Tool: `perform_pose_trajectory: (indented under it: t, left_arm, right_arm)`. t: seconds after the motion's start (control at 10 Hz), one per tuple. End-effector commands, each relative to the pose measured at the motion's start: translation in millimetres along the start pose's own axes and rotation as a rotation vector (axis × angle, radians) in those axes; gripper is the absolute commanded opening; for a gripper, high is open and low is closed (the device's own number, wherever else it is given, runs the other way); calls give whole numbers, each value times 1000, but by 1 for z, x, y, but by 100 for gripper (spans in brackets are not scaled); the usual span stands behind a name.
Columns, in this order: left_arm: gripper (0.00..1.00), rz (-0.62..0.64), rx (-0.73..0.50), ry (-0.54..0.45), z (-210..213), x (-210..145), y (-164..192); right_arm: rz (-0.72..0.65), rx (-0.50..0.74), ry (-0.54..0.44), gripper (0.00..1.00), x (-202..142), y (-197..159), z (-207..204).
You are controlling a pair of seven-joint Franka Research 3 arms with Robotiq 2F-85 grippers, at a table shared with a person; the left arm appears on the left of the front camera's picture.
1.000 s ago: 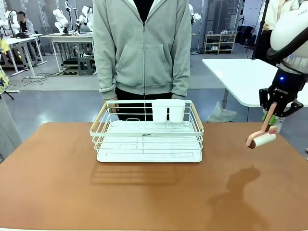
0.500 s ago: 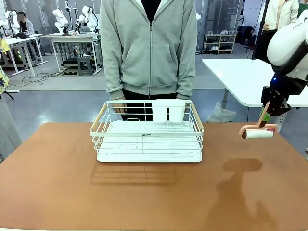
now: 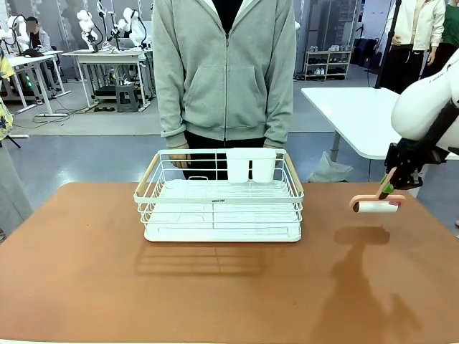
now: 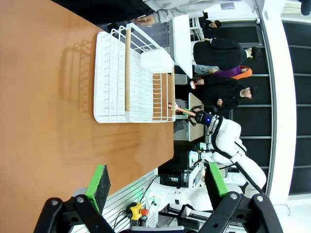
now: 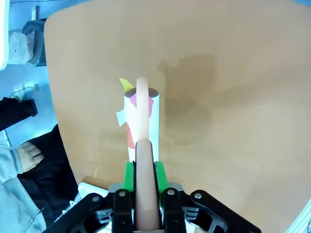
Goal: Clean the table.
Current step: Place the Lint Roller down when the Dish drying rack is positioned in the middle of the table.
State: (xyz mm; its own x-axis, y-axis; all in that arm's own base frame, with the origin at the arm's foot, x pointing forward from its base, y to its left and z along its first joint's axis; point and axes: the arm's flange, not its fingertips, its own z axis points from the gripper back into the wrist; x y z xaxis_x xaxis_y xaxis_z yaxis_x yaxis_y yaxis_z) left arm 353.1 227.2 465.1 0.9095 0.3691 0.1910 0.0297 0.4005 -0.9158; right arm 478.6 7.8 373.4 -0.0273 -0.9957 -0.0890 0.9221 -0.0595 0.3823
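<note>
**Lint roller held above the table's right side**

Starting at the left: the left gripper (image 4: 155, 187) sits in its own wrist view with the green pads (image 4: 101, 181) spread wide apart, nothing between them, hanging over the near edge of the table (image 3: 86, 287). That table, the broad reddish-brown one, runs across the whole lower half of the front view.

Moving to the middle, a white wire rack (image 3: 219, 197) with pale wooden handles stands on the table toward its far side, a white cup-like holder (image 3: 251, 165) tucked into its back right corner. Right behind it stands a person in a grey hoodie (image 3: 226, 72), hands (image 3: 179, 159) down at the rack's far rim.

Now the right: the right gripper (image 3: 396, 179) comes in from the picture's edge, its fingers pressed together on the pink handle of a lint roller (image 3: 376, 205). From the right wrist camera, the handle (image 5: 143, 145) runs straight up between the two green pads (image 5: 129, 175), clamped firmly. The white roll lies level, clear of the tabletop, near the table's far right corner, well apart from the rack. Its shadow falls on the brown surface just below. Scraps of yellow and red stick to the roll (image 5: 130, 116).
</note>
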Motion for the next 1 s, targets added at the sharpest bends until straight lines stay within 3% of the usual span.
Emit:
perform_pose_trajectory:
  t: [0.0, 0.4, 0.9]
  left_arm:
    - [100, -10, -11, -6, 3, 0, -1]
    - [100, -10, -11, -6, 3, 0, -1]
    - [100, -10, -11, -6, 3, 0, -1]
  right_arm:
    - [-33, 69, -1, 21, -3, -11, -16]
    - [2, 166, -24, 21, -14, -18, -38]
    - [-21, 160, -29, 21, -10, -17, -49]
